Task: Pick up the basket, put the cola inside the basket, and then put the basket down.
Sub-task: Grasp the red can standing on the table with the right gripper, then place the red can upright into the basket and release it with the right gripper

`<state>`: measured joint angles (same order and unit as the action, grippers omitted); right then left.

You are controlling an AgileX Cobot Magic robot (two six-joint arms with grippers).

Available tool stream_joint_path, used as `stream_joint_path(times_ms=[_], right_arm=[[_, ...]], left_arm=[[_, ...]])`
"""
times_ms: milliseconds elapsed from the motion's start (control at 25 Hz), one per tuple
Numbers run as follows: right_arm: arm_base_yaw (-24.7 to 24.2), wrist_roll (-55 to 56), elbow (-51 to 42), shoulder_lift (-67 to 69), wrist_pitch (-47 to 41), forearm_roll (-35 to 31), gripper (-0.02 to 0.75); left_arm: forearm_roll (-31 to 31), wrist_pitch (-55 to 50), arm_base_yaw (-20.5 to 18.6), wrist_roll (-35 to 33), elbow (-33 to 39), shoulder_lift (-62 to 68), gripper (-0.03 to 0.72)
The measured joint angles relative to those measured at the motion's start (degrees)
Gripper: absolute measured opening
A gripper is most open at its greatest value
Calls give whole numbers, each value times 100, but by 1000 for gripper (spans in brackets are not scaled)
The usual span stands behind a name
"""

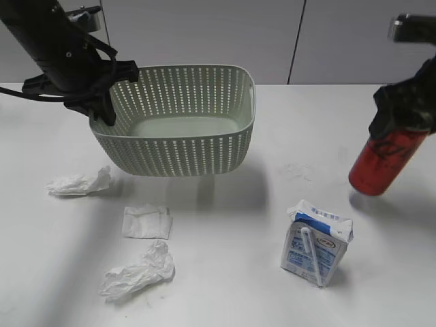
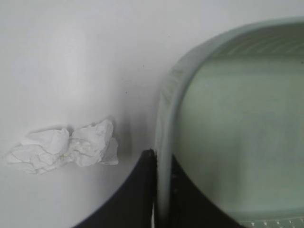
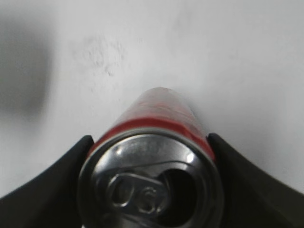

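The pale green basket (image 1: 180, 119) hangs tilted above the table, its shadow below it. My left gripper (image 1: 102, 109) is shut on the basket's left rim; in the left wrist view the rim (image 2: 166, 118) runs between the two black fingers of my left gripper (image 2: 161, 190). My right gripper (image 1: 402, 112) is shut on the upper part of the red cola can (image 1: 381, 160) and holds it tilted above the table at the right. In the right wrist view the can (image 3: 152, 166) shows its opened silver top between the fingers of my right gripper (image 3: 149, 190).
A white-and-blue milk carton (image 1: 317, 243) with a straw stands at the front right. Three crumpled tissues lie on the white table: one at the left (image 1: 78, 182), also in the left wrist view (image 2: 64, 147), one folded (image 1: 146, 222), one in front (image 1: 136, 272).
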<state>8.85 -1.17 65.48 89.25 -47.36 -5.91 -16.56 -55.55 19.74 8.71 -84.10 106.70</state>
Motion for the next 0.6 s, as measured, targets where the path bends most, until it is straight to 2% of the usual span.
stream_joint_path(times_ms=[200,400,600], right_arm=[[373,-163,1448,-211,-569,218,501],[1386,-222,3096,126,-1013,259,502],[2433,-249,4152,1022,-1092,254,502]], left_arm=[[5,28,0,0,0,0,2],[17,74,0,0,0,0,2],[23,120,0,0,0,0,2]])
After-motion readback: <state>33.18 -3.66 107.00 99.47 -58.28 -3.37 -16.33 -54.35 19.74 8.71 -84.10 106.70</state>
